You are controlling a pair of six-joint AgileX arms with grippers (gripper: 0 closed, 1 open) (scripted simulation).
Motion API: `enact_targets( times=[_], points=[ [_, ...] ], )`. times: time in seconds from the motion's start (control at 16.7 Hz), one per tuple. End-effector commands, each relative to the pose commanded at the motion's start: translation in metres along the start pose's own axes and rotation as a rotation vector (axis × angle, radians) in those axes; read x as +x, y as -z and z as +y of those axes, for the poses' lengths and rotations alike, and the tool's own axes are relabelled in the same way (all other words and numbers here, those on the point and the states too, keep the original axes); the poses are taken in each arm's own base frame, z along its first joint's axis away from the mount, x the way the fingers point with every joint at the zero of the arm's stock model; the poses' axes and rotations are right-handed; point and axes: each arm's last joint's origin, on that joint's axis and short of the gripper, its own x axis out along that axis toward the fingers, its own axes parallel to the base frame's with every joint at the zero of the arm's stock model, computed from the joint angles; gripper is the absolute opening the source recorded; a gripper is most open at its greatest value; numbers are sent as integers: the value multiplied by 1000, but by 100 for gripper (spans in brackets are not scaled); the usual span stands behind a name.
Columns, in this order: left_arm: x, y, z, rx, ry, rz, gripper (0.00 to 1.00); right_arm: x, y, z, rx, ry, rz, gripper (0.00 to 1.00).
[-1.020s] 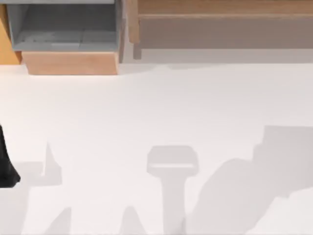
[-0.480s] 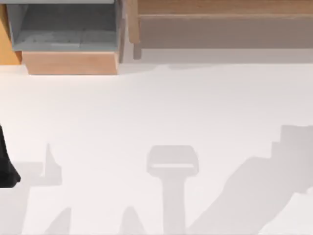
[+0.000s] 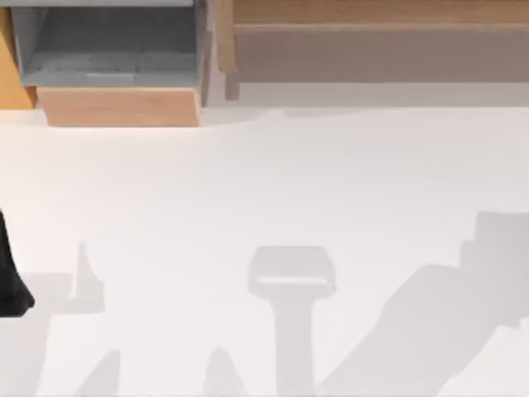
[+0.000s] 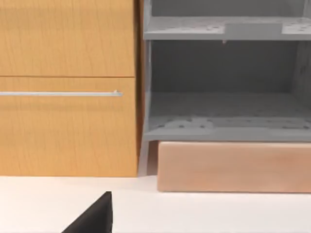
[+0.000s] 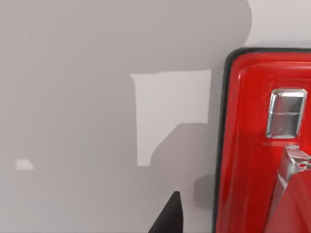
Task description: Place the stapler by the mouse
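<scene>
The red stapler [image 5: 257, 145], with a black base rim and a metal plate, lies on the white table [image 5: 73, 97] in the right wrist view. A black tip of my right gripper [image 5: 168, 217] shows just beside the stapler's edge, a small gap apart from it. A dark part of my left arm [image 3: 10, 281] sits parked at the table's left edge in the top view. A black piece of my left gripper [image 4: 95, 217] points toward the cabinet. The mouse is out of view.
At the back left stands a grey open shelf unit [image 3: 107, 45] on a wooden base [image 3: 120, 106], next to an orange wooden cabinet [image 4: 68, 121] with a metal handle. A wooden ledge [image 3: 372, 16] runs along the back right. Arm shadows fall across the table [image 3: 264, 182].
In the top view the right arm's shadow slid to the right a second ago and has since held still. The left arm has not moved.
</scene>
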Motion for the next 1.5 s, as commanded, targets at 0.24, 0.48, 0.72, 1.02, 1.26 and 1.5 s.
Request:
enact_targets(
  times=[0.24, 0.48, 0.72, 1.02, 1.26, 1.5],
  points=[
    [0, 0, 0, 0, 0, 0, 100, 0, 0, 0, 0, 0, 0, 10],
    [0, 0, 0, 0, 0, 0, 100, 0, 0, 0, 0, 0, 0, 0],
    [0, 0, 0, 0, 0, 0, 100, 0, 0, 0, 0, 0, 0, 0],
    [0, 0, 0, 0, 0, 0, 100, -11, -1, 0, 1, 1, -7, 0],
    [0, 0, 0, 0, 0, 0, 100, -29, 0, 0, 0, 0, 1, 0],
    [0, 0, 0, 0, 0, 0, 100, -29, 0, 0, 1, 0, 3, 0]
  ],
)
